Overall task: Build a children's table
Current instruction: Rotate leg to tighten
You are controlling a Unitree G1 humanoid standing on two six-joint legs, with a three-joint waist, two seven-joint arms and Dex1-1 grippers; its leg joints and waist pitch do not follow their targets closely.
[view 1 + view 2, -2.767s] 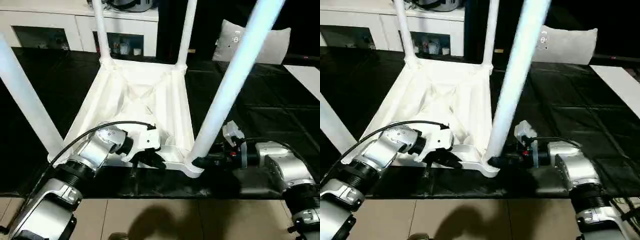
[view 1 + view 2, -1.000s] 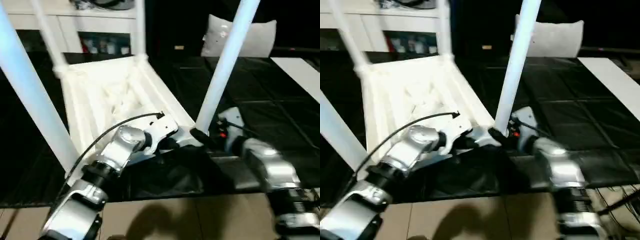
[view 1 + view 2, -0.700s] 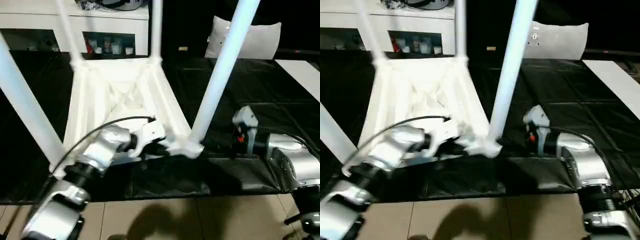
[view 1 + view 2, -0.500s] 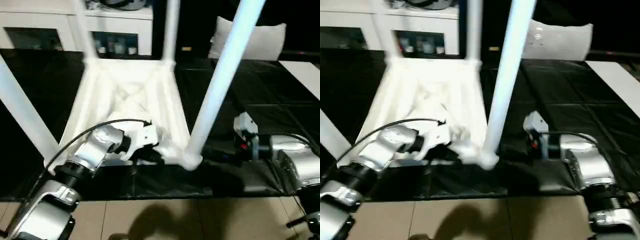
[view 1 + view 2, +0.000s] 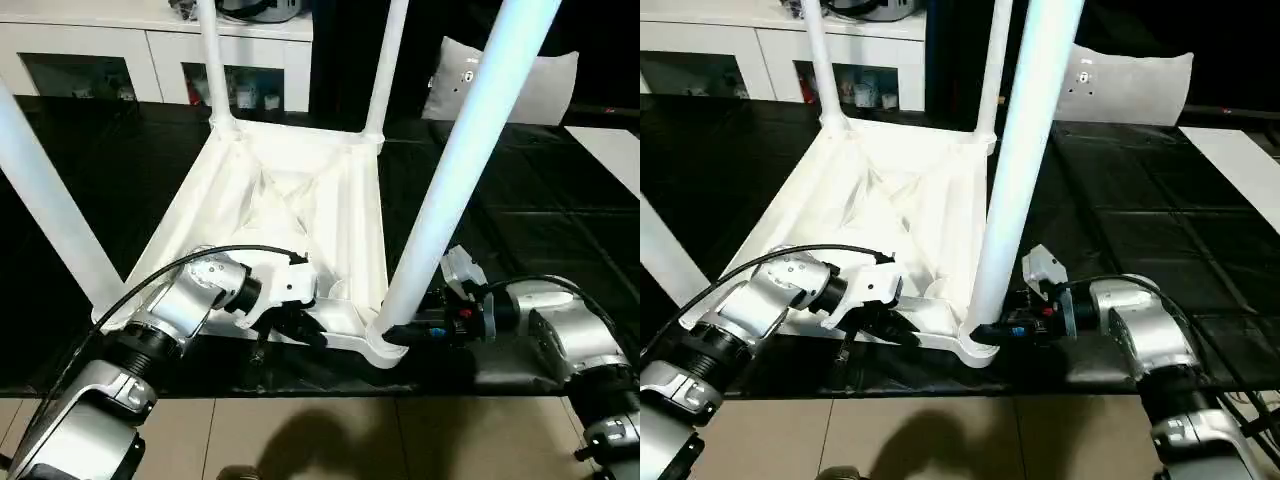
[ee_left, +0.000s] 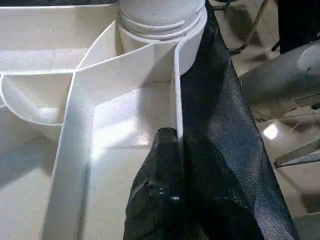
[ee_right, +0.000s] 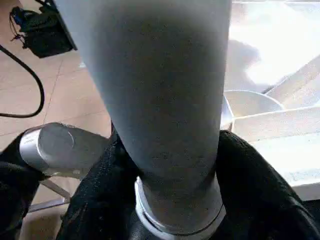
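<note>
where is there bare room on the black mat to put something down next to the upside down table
Free: the black mat to the right of the tabletop, up to the white pillow; also the mat left of it, before the cabinet. Crowded: the near edge, where the left hand and right hand work at the near right leg.

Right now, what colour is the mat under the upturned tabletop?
Black; the mat shows best in the left eye view, under the white tabletop.
</note>
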